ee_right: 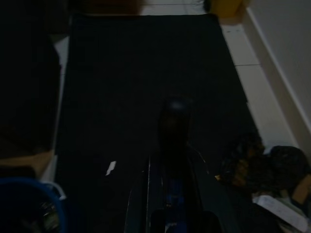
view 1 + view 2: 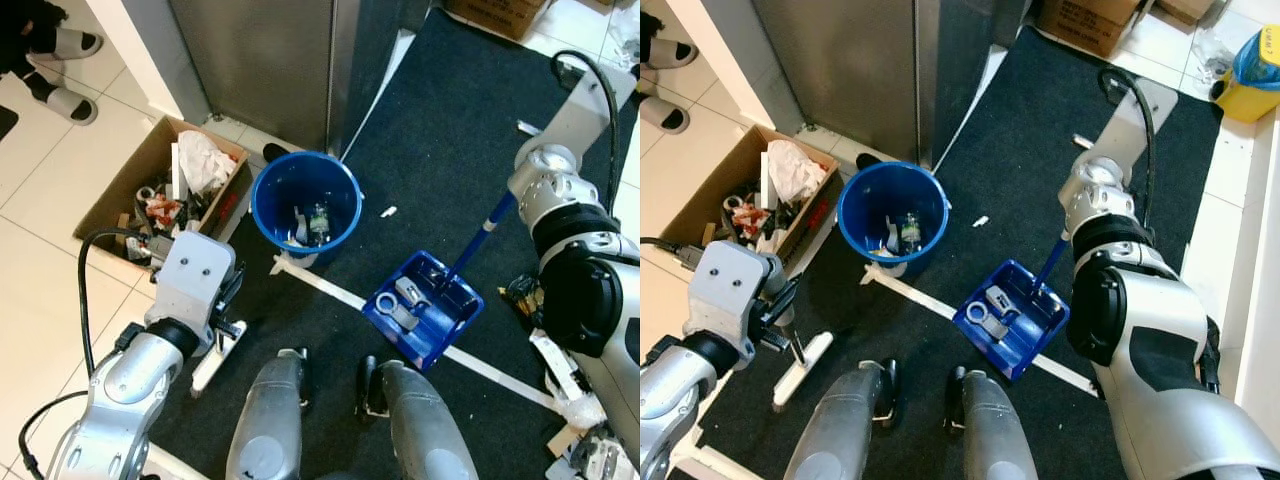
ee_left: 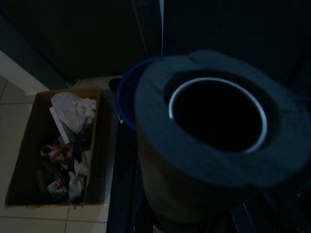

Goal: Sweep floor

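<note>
A blue dustpan (image 2: 422, 308) rests on the dark carpet with a few grey and white scraps in it. Its blue handle (image 2: 478, 240) rises to my right gripper (image 2: 508, 203), which is shut on it. To the left of the pan stands a blue bucket (image 2: 272, 205) with some rubbish at its bottom. My left gripper (image 2: 228, 298) is low at the carpet's left edge, shut on a broom whose white head (image 2: 214, 362) lies on the floor. In the left wrist view the broom's thick grey handle end (image 3: 218, 141) stands close before the bucket. A small white scrap (image 2: 389, 211) lies on the carpet.
An open cardboard box (image 2: 108, 200) of rubbish stands on the tiles left of the bucket. A metal cabinet (image 2: 270, 60) stands behind it. A white tape line (image 2: 500, 375) crosses the carpet. A person's slippered feet (image 2: 62, 70) are far left. Clutter (image 2: 560, 385) lies right.
</note>
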`<state>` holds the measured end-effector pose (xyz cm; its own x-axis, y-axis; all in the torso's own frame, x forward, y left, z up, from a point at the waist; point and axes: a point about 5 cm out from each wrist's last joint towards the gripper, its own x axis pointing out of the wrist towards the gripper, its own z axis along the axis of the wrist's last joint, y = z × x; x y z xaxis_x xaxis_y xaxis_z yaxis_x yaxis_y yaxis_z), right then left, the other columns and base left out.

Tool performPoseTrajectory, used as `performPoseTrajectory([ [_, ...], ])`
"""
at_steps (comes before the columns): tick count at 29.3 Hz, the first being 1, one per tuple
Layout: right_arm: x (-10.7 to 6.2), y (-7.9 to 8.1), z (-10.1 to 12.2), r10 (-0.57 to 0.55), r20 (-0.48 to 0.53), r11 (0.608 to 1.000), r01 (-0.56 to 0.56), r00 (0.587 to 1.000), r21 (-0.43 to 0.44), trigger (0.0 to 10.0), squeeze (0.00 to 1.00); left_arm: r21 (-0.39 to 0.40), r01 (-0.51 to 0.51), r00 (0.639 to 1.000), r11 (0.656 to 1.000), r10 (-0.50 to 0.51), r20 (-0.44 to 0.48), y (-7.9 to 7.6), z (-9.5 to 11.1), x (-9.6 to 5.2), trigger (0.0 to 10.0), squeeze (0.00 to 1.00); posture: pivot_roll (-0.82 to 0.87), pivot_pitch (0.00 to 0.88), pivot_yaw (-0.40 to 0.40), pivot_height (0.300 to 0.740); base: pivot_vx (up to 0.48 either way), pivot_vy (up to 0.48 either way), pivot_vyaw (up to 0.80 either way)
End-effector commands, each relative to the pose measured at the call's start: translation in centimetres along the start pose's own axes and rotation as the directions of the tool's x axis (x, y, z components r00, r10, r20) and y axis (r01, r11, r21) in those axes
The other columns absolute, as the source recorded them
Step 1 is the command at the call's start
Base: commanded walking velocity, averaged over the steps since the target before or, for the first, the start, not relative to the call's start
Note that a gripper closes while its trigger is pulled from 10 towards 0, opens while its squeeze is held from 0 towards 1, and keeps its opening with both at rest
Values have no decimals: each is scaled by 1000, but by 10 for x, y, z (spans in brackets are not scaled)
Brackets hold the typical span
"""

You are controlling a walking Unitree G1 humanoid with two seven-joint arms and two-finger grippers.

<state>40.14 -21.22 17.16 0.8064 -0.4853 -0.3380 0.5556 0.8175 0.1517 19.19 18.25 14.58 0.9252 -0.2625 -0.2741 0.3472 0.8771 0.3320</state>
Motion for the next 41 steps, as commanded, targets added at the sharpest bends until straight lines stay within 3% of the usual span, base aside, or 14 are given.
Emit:
performPoseTrajectory([
  [1, -2, 5, 2, 18, 0, 1000, -18, 1000, 9, 10000, 0, 9, -2, 1000, 1000, 2, 1, -1, -1, 0, 10000, 0, 228, 192, -41, 740, 0, 0, 0],
  [21, -14, 36, 2, 209, -31, 978, -210, 977, -6, 10000, 0, 9, 0, 1000, 1000, 0, 3, -3, -2, 1, 10000, 0, 225, 185, -53, 740, 0, 0, 0],
  [25, -16, 40, -1, 238, -53, 971, -237, 970, 32, 10000, 0, 8, 1, 1000, 1000, -1, 5, -3, -2, 2, 10000, 0, 225, 185, -53, 740, 0, 0, 0],
  [29, -17, 41, 0, 248, -39, 969, -247, 968, 15, 10000, 0, 8, 0, 1000, 1000, 0, 6, -3, -2, 2, 10000, 0, 226, 184, -54, 740, 0, 0, 0],
  [31, -16, 39, -3, 241, -63, 971, -239, 969, 27, 10000, 125, 9, -1, 1000, 1000, 1, 5, -2, -2, 2, 10000, 0, 231, 184, -56, 740, 0, 0, 0],
  [34, -16, 40, -4, 252, -79, 967, -249, 964, 52, 10000, 114, 9, -3, 1000, 1000, 3, 5, -2, -2, 2, 10000, 0, 231, 184, -56, 740, 0, 0, 0],
  [35, -18, 44, -2, 288, -71, 958, -286, 955, 34, 10000, 39, 8, -4, 1000, 1000, 4, 4, -2, -3, 2, 10000, 0, 228, 185, -56, 740, 0, 0, 0],
  [37, -19, 46, -2, 305, -70, 952, -305, 950, 14, 10000, 0, 8, -4, 1000, 1000, 4, 4, -2, -3, 2, 10000, 0, 228, 185, -56, 740, 0, 0, 0],
  [41, -17, 42, -9, 305, -77, 950, -309, 949, -45, 10000, 0, 6, -2, 1000, 1000, 2, 6, -3, -3, 3, 10000, 0, 225, 183, -55, 740, 0, 0, 0],
])
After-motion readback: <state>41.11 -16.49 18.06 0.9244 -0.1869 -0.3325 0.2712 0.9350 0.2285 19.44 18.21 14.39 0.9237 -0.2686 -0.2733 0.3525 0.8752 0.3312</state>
